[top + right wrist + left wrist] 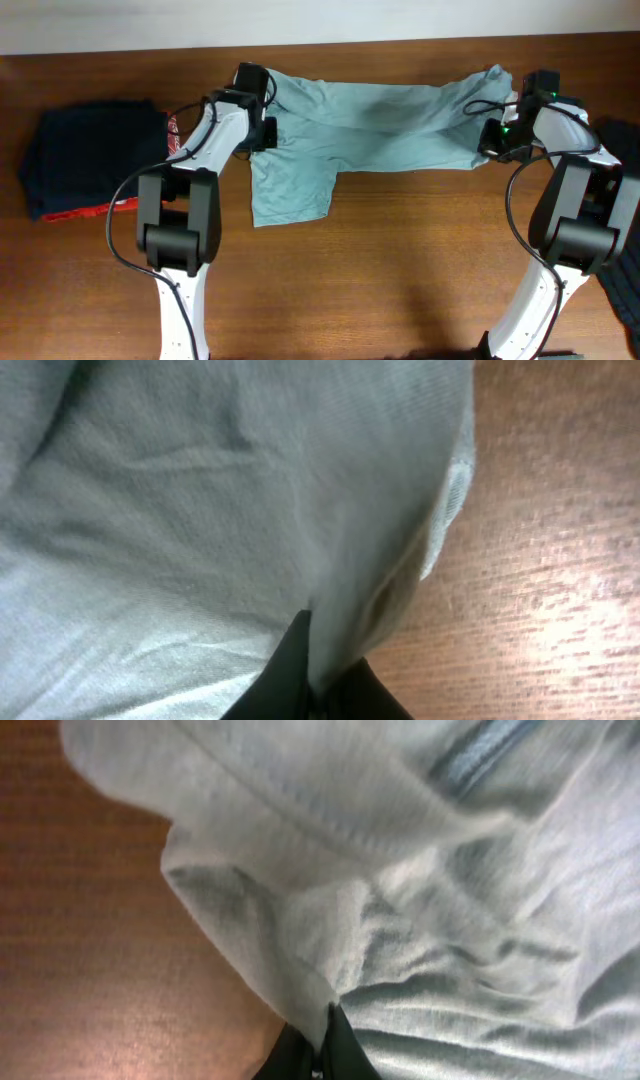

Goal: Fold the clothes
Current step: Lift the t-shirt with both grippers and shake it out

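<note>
Shirt bunches above 2 claws | left claw grasps its edge | right claw grasps far edge | advice: lift together, cloth taut between them

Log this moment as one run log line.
left claw: shut on T-shirt | right claw: shut on T-shirt | T-shirt: stretched between both claws
</note>
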{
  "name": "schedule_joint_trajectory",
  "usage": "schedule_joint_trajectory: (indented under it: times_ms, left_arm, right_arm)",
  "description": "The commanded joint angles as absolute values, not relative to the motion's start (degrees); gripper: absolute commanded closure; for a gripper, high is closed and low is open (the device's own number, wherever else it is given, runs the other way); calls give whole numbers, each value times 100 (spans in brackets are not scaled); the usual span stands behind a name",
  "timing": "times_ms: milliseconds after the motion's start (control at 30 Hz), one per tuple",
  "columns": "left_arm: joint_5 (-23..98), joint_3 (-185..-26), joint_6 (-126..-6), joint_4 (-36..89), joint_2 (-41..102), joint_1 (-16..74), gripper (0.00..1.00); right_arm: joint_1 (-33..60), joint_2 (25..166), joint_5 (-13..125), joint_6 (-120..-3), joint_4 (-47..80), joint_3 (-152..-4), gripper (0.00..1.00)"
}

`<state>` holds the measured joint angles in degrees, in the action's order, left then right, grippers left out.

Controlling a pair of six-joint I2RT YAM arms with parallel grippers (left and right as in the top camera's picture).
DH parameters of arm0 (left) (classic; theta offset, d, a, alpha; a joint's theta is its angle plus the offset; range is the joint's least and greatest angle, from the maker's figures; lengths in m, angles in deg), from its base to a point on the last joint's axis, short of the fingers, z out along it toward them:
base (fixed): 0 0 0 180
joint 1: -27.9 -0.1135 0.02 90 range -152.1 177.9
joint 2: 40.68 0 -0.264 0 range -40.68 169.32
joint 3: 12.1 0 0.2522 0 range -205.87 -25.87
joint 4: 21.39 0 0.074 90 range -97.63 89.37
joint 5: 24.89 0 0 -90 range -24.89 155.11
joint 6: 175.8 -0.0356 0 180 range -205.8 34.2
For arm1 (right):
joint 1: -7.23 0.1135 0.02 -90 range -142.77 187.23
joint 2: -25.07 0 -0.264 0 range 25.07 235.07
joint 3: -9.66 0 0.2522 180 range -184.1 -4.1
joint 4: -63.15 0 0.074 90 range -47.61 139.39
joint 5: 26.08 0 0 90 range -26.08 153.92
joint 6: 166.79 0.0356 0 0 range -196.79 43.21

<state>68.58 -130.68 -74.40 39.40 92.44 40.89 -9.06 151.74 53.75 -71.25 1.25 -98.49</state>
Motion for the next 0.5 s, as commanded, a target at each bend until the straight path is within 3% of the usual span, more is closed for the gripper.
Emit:
schedule_joint_trajectory:
  times_ms: [0, 467]
  left_arm:
    - [6941, -13372, -7447, 4326, 9187, 3890, 99]
    - [6965, -15326, -7567, 6049, 7600, 3335, 99]
  right_arm:
    - [-909, 15010, 5410, -7143, -157, -10048, 96]
    - [-1156, 13708, 5405, -7143, -2467, -12920, 96]
